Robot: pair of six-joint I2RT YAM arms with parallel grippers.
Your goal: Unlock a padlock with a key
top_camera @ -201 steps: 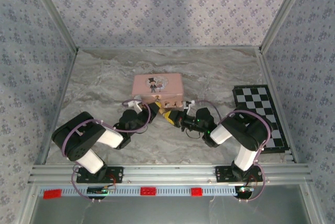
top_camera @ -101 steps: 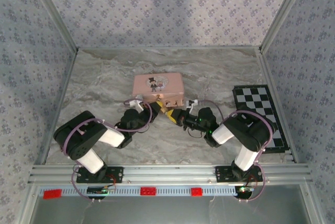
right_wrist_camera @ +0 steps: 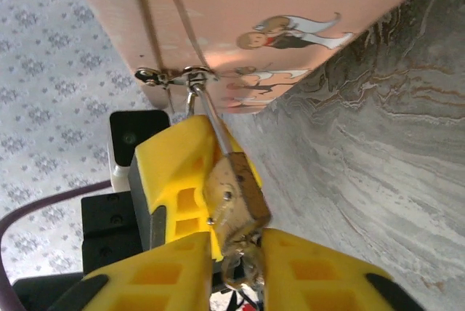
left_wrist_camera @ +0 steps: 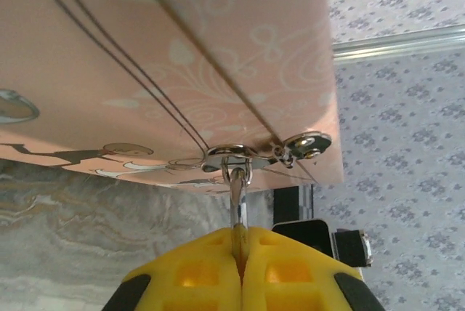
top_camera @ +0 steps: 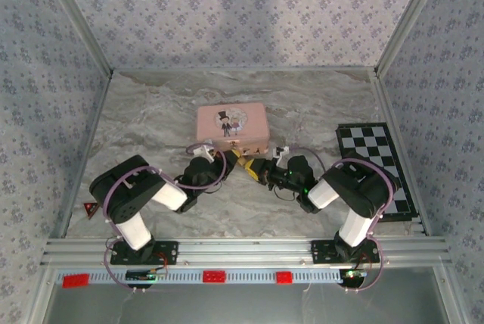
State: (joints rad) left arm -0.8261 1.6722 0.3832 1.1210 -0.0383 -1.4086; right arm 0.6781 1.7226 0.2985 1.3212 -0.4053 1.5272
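Counter [top_camera: 151,112] is grey marbled stone-look, matte, boxed in on three sides by walls [top_camera: 227,14] w/ pale blue-grey floral paper; ribbed aluminium rail [top_camera: 242,252] runs along the near edge. A black/white checkerboard [top_camera: 376,165] lies flat at the right side. Pink box [top_camera: 231,123], rectangular w/ rounded corners and a cartoon couple on the lid, sits mid-counter, both arms meeting just in front of it. Left claw [left_wrist_camera: 240,245]: yellow ribbed plastic fingers pressed together, pinching the thin silvery shackle [left_wrist_camera: 238,206], which rises straight up and hooks thru the shiny metal hasp ring [left_wrist_camera: 231,155] on the box's front edge. Padlock [right_wrist_camera: 236,193] hangs at that hasp, off the front of the box; its body is tiny, brass-gold, blocky w/ small rivets, tilted, lying against one of the left claw's yellow fingers. Right claw [right_wrist_camera: 238,271]: fingers nearly together w/ only a narrow gap, opening around a small metal bit at the padlock's lower end, which reads as the key [right_wrist_camera: 236,276]; most of its shape is hidden btwn the pads.
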